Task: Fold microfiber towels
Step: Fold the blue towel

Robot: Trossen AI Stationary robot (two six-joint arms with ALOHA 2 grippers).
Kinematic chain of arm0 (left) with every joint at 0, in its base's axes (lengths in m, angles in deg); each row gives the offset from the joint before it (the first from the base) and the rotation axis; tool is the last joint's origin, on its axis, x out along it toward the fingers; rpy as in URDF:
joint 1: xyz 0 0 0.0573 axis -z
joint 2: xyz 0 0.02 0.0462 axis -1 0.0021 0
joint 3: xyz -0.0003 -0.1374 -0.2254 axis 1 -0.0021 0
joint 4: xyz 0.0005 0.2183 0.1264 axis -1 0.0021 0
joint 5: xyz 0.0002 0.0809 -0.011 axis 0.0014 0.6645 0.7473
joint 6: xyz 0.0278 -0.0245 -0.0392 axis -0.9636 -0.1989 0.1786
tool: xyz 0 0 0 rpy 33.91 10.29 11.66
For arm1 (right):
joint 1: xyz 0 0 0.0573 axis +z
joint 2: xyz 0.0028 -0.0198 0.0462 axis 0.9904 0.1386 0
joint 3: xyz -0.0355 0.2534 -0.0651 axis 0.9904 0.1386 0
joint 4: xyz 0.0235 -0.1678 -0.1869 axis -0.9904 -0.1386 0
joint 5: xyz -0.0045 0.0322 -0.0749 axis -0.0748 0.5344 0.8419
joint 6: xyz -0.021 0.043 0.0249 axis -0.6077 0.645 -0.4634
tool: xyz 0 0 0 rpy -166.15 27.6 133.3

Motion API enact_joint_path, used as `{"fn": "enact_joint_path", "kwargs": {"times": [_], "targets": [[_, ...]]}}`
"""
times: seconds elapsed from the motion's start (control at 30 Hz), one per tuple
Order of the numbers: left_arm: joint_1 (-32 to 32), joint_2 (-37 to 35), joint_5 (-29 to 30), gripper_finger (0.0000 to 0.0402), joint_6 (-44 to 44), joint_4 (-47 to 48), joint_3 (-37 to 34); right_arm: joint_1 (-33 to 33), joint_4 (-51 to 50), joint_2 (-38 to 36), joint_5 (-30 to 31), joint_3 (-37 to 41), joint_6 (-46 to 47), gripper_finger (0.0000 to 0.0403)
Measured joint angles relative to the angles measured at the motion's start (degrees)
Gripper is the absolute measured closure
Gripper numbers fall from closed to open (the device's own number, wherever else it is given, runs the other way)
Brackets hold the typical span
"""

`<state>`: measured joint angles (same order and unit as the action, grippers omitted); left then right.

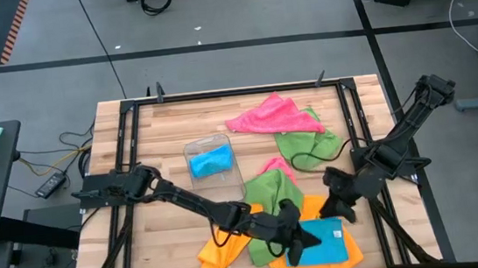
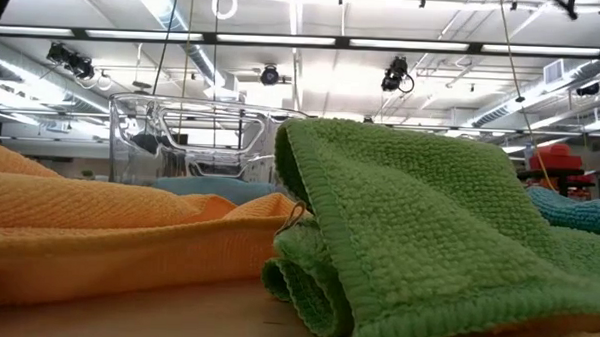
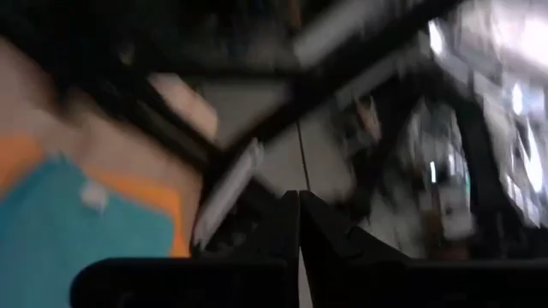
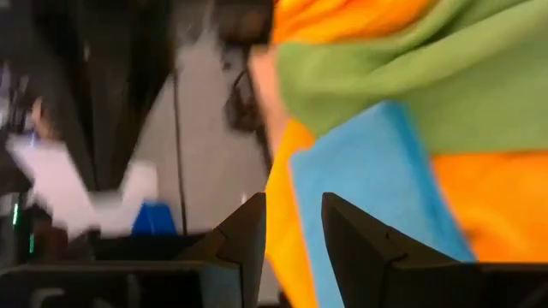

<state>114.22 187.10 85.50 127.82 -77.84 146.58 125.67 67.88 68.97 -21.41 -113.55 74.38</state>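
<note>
Claws stand on two sides of the blue towel [image 1: 327, 242] at the desk's near edge: the left claw [image 1: 296, 250], pressed shut and empty, at its left edge, the right claw [image 1: 332, 209], narrowly parted, just behind it.

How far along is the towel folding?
Done: one blue towel lies flat as a neat rectangle on an orange towel, and a blue cloth sits in the clear tray. In hand: nothing visibly gripped; the left end effector is shut at the blue towel's edge, the right end effector hovers beside it, fingers apart. Left: the pink towel and green towels lie crumpled.
</note>
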Motion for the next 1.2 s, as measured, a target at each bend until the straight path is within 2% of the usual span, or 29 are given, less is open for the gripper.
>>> {"fn": "enact_joint_path", "kwargs": {"times": [0.13, 0.3, 0.53, 0.8, 0.9, 1.1, 1.2], "targets": [[1.1, 0.0, 9.9, 0.0376, -0.7, -4.5, 0.0, 5.2, 0.1, 0.0, 0.3, -1.5, -5.1, 0.0279], [3.0, 0.0, 18.5, 0.0385, -3.8, -11.6, 0.0, 12.9, 0.1, 0.0, 3.6, -3.2, -7.5, 0.0279], [4.0, 0.0, 19.8, 0.0388, -5.7, -17.4, 0.0, 24.0, -0.1, 0.0, 12.8, -3.3, -6.8, 0.0279], [4.7, 0.0, 18.8, 0.0378, -1.5, -16.3, 0.3, 30.0, -0.8, 0.0, 20.9, -3.3, -6.8, 0.0279], [4.9, 0.1, 18.1, 0.0385, -3.0, -8.7, 5.2, 30.1, -1.7, 0.0, 22.1, -3.3, -6.8, 0.0279], [4.4, 0.0, 14.8, 0.0390, -3.6, 21.4, 19.3, 29.9, -1.7, 2.3, 22.2, -3.3, -8.2, 0.0279], [4.1, 0.0, 14.6, 0.0384, -3.6, 28.9, 23.4, 29.9, -1.6, 5.0, 21.9, -3.3, -8.5, 0.0279]]}}
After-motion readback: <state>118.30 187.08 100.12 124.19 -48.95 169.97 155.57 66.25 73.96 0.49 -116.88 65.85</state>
